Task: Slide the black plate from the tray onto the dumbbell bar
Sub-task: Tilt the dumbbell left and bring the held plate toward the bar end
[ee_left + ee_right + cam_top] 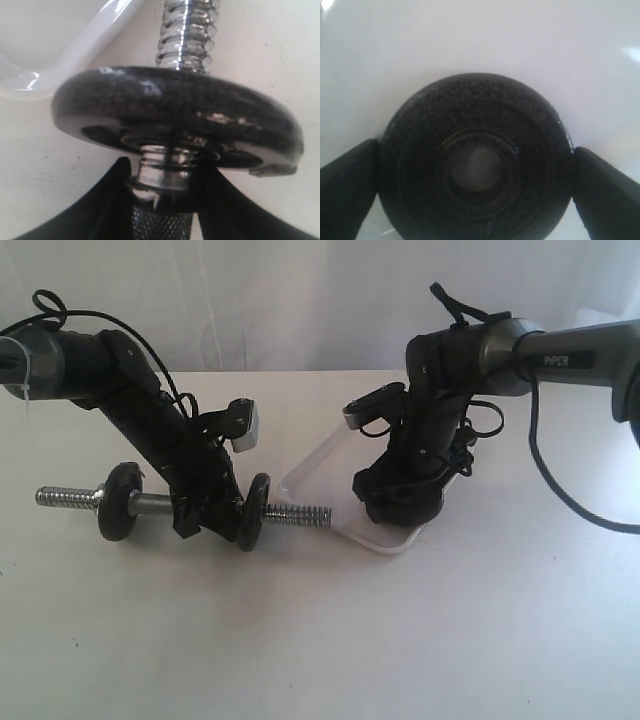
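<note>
The dumbbell bar (290, 512) lies across the table, chrome with threaded ends, carrying one black disc (120, 502) at its left and another (255, 512) right of the middle. My left gripper (195, 515) is shut on the bar's knurled middle (160, 225), just behind the nearer disc (175, 110). The black plate (475, 107) is lifted over the white tray (470, 40). My right gripper (475, 147) is shut on it, one finger (345, 185) against each side of its rim. In the exterior view that gripper (395, 508) partly hides the plate above the tray (310, 465).
The bar's free threaded end (305, 513) points at the tray's near-left rim, almost touching it. The tray's rounded corner (75, 55) shows beside the thread (187, 35) in the left wrist view. White tabletop (320, 640) extends in front of both arms.
</note>
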{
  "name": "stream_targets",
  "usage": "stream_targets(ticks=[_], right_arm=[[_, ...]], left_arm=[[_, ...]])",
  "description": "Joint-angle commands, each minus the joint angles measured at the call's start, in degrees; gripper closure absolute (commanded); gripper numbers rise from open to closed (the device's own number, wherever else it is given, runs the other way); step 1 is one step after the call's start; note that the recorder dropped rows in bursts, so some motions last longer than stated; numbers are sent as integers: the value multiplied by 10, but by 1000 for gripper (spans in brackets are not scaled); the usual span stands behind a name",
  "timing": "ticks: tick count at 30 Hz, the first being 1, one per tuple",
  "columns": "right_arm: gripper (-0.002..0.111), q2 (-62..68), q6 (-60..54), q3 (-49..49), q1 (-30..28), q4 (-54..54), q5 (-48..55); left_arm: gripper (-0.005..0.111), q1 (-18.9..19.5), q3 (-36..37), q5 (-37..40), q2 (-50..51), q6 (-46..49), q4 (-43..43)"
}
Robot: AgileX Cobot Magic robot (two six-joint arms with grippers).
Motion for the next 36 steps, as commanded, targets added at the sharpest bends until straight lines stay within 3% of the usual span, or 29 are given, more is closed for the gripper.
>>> stream_targets(ticks=[1,6,10,15,19,26,36], right_arm=[[108,-45,-47,-2,-8,49,-12],[108,-97,-178,15,-58,255,-6],[108,-119,-302,62,-105,424,1],[108,-120,-487,116,-163,656,86],[108,-119,-571,147,-182,785,134],[108,-105,-630,160,-182,881,211],[108,-105,-720,202,-182,912,211]], left_arm=[[107,-3,2,-4,-12,-22,-33],[107,2,2,-18,-21,-34,-56],[107,24,2,23,-35,-1,-121],[107,51,2,76,-58,45,-193],[107,61,2,117,-60,86,-239],[107,63,2,125,-58,98,-264],[107,63,2,124,-58,97,-283]])
